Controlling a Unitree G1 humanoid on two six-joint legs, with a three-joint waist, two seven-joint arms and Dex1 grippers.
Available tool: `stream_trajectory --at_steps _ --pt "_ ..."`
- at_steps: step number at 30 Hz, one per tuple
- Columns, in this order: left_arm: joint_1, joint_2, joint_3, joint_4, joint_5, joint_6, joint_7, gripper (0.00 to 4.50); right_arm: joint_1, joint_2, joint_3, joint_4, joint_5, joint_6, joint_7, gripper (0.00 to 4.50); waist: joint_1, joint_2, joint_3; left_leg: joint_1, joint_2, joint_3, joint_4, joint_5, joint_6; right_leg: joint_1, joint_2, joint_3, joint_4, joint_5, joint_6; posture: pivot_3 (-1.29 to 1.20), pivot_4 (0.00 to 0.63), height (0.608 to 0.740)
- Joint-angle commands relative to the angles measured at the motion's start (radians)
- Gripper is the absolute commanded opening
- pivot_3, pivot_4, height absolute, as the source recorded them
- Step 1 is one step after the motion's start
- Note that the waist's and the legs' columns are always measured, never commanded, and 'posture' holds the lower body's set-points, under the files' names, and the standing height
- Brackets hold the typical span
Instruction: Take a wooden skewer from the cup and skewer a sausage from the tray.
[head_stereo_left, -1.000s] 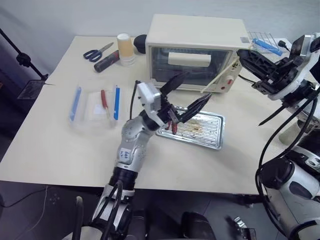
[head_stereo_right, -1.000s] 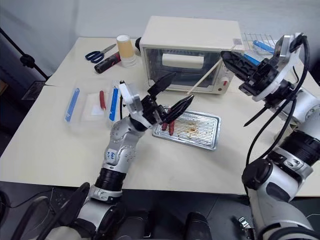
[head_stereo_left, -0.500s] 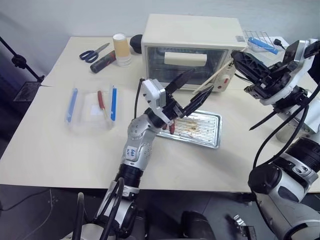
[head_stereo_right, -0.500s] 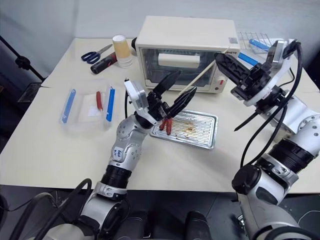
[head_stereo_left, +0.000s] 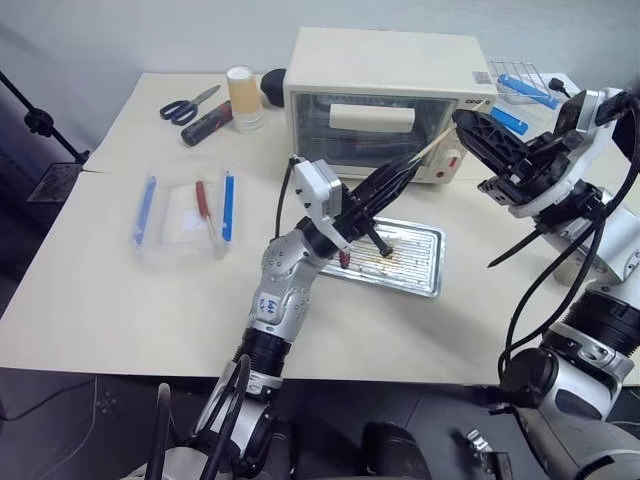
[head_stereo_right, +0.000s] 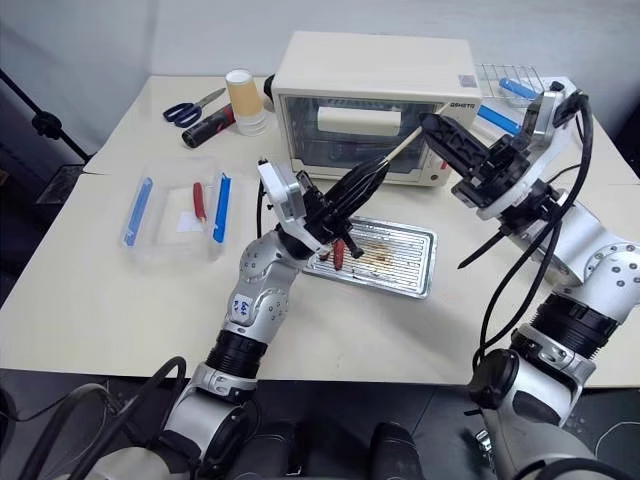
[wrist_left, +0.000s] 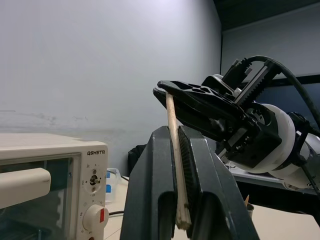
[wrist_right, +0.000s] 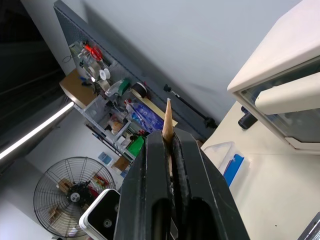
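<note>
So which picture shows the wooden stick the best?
The left wrist view. There the wooden skewer runs up between the left pincer's shut fingers to the right pincer, which grips its other end. The head views show a thin pale line between both pincers. The right wrist view shows its pointed tip.

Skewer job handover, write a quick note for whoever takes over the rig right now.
Left pincer: shut on the wooden skewer, raised above the table in front of the toaster oven.
Right pincer: shut on the same skewer's other end, so both pincers hold it.
Tray: on the table below the left pincer, with a sausage at its left end.
Done: skewer is out of the cup.
Left: let one pincer release, bring the pointed tip down and pierce the sausage.
</note>
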Motion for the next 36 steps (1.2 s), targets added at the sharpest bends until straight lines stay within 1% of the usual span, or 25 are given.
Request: stream_trajectory --at_steps 1,3,5,6,7,8,9,12,15,17,19,21,23,26,28,30,31,32,34,36 --pt "-0.006 -0.043 -0.008 -0.038 -0.003 -0.004 0.017 0.03 0.016 -0.034 0.033 -0.035 0.103 -0.045 -0.024 0.00 0.000 0.000 0.000 0.000 0.000 0.000 0.000 0.000 0.000 0.000 0.000 0.000 0.000 0.000 0.000 0.00 0.150 0.740" --pt "-0.003 -0.039 -0.006 -0.047 -0.008 0.005 0.022 0.03 0.037 -0.052 0.055 -0.019 0.182 -0.057 -0.053 0.00 0.001 0.000 0.000 0.000 0.000 0.000 0.000 0.000 0.000 0.000 0.000 0.000 0.000 0.000 0.000 0.00 0.150 0.740" --pt "0.008 -0.025 -0.003 -0.073 -0.019 0.025 0.022 0.00 0.064 -0.087 0.082 -0.032 0.227 -0.055 -0.037 0.53 0.001 0.000 0.000 -0.001 0.000 0.000 0.000 0.000 0.000 0.000 0.000 0.000 0.000 0.000 0.000 0.00 0.150 0.740" --pt "0.016 -0.014 -0.002 -0.091 -0.024 0.038 0.019 0.00 0.079 -0.108 0.099 -0.038 0.229 -0.053 -0.031 0.73 0.001 0.000 0.000 -0.001 0.000 0.000 0.000 0.000 0.000 0.000 0.000 0.000 -0.001 0.000 0.000 0.00 0.150 0.740" --pt "0.028 0.001 -0.002 -0.113 -0.029 0.055 0.014 0.00 0.095 -0.134 0.116 -0.053 0.203 -0.055 -0.009 1.03 0.001 0.000 0.000 -0.001 0.000 0.000 0.000 0.000 0.000 0.000 0.000 0.000 -0.001 0.000 0.000 0.00 0.150 0.740" --pt "0.044 0.025 -0.001 -0.144 -0.037 0.078 0.004 0.00 0.118 -0.170 0.136 -0.064 0.165 -0.049 0.026 1.38 0.001 0.000 0.000 -0.001 0.000 0.000 0.000 0.000 0.000 0.000 0.000 0.000 -0.001 0.000 0.000 0.00 0.150 0.740" --pt "0.064 0.057 0.005 -0.179 -0.043 0.104 -0.005 0.00 0.149 -0.220 0.161 -0.086 0.110 -0.041 0.095 1.73 0.001 0.000 0.000 -0.001 0.000 0.000 0.000 0.000 0.000 0.000 0.000 -0.001 -0.001 0.000 0.000 0.00 0.150 0.740" --pt "0.137 0.171 0.036 -0.291 -0.070 0.181 -0.036 0.00 0.245 -0.347 0.235 -0.148 -0.085 -0.110 0.295 2.77 0.001 0.000 0.000 -0.002 0.000 0.000 0.000 0.000 0.000 -0.001 0.000 0.000 -0.001 0.000 0.000 0.00 0.150 0.740" --pt "0.230 0.316 0.085 -0.402 -0.104 0.250 -0.080 0.00 0.365 -0.469 0.328 -0.205 -0.314 -0.279 0.540 3.80 -0.002 0.000 0.000 -0.002 0.001 0.000 0.000 0.000 0.000 -0.002 0.000 0.000 -0.001 0.000 0.000 0.00 0.150 0.740" --pt "0.295 0.411 0.132 -0.467 -0.134 0.289 -0.112 0.00 0.459 -0.543 0.399 -0.236 -0.471 -0.427 0.708 4.46 0.000 0.000 0.000 -0.002 0.001 0.000 0.000 0.000 0.000 -0.002 0.000 0.000 -0.001 0.000 0.000 0.00 0.150 0.740" --pt "0.369 0.504 0.184 -0.522 -0.168 0.322 -0.152 0.00 0.544 -0.585 0.452 -0.250 -0.607 -0.588 0.846 4.49 0.000 0.000 0.000 -0.002 0.000 0.000 0.000 0.000 0.000 -0.002 0.000 0.000 -0.002 0.000 0.000 0.00 0.150 0.740" --pt "0.451 0.576 0.264 -0.566 -0.221 0.370 -0.155 0.00 0.599 -0.597 0.485 -0.246 -0.686 -0.692 0.942 4.49 0.001 -0.001 0.000 -0.002 0.001 0.000 0.000 0.000 0.000 -0.002 0.000 0.000 -0.002 0.000 0.000 0.00 0.150 0.740" --pt "0.522 0.625 0.326 -0.599 -0.252 0.398 -0.155 0.00 0.619 -0.586 0.505 -0.228 -0.746 -0.766 0.983 4.49 0.000 -0.001 0.001 -0.001 0.001 0.000 0.000 0.000 0.000 0.000 0.000 0.000 -0.002 0.000 0.000 0.00 0.150 0.740" --pt "0.632 0.668 0.426 -0.625 -0.277 0.418 -0.140 0.00 0.607 -0.549 0.551 -0.218 -0.826 -0.845 0.987 4.49 0.000 -0.002 0.001 0.004 0.001 -0.001 0.000 0.000 0.000 0.004 0.000 0.000 -0.003 0.000 0.000 0.00 0.150 0.740" --pt "0.693 0.671 0.485 -0.642 -0.300 0.432 -0.116 0.00 0.564 -0.492 0.583 -0.247 -0.859 -0.844 0.911 4.49 0.000 -0.002 0.001 0.007 0.002 -0.001 -0.001 0.000 0.000 0.008 0.001 -0.001 -0.005 0.000 0.000 0.00 0.150 0.740" --pt "0.727 0.663 0.521 -0.661 -0.323 0.447 -0.086 0.00 0.521 -0.437 0.619 -0.281 -0.894 -0.832 0.836 4.49 0.000 -0.003 0.001 0.007 0.004 -0.003 -0.001 -0.001 -0.001 0.009 0.001 0.000 -0.005 0.000 0.000 0.00 0.150 0.740" --pt "0.739 0.658 0.532 -0.670 -0.329 0.453 -0.071 0.00 0.492 -0.415 0.652 -0.308 -0.903 -0.788 0.800 4.49 0.000 -0.003 0.001 0.007 0.006 -0.003 -0.001 -0.001 -0.001 0.009 0.001 0.000 -0.005 0.000 0.000 0.00 0.150 0.740" --pt "0.749 0.650 0.543 -0.675 -0.335 0.457 -0.051 0.00 0.440 -0.392 0.712 -0.332 -0.927 -0.691 0.734 4.49 0.000 -0.003 0.001 0.007 0.008 -0.003 -0.001 -0.001 -0.001 0.008 0.001 0.000 -0.004 0.000 0.000 0.00 0.150 0.740" --pt "0.759 0.639 0.553 -0.683 -0.340 0.463 -0.026 0.00 0.373 -0.361 0.783 -0.357 -0.960 -0.559 0.643 4.49 0.000 -0.003 0.001 0.007 0.008 -0.003 0.000 -0.001 -0.001 0.008 0.001 0.000 -0.004 0.000 0.000 0.00 0.150 0.740" --pt "0.763 0.634 0.551 -0.688 -0.337 0.463 -0.016 0.00 0.319 -0.278 0.801 -0.345 -0.957 -0.518 0.571 4.49 0.002 -0.004 0.000 0.007 0.008 -0.004 0.000 -0.001 -0.001 0.008 0.001 0.000 -0.004 0.000 0.000 0.00 0.150 0.740"
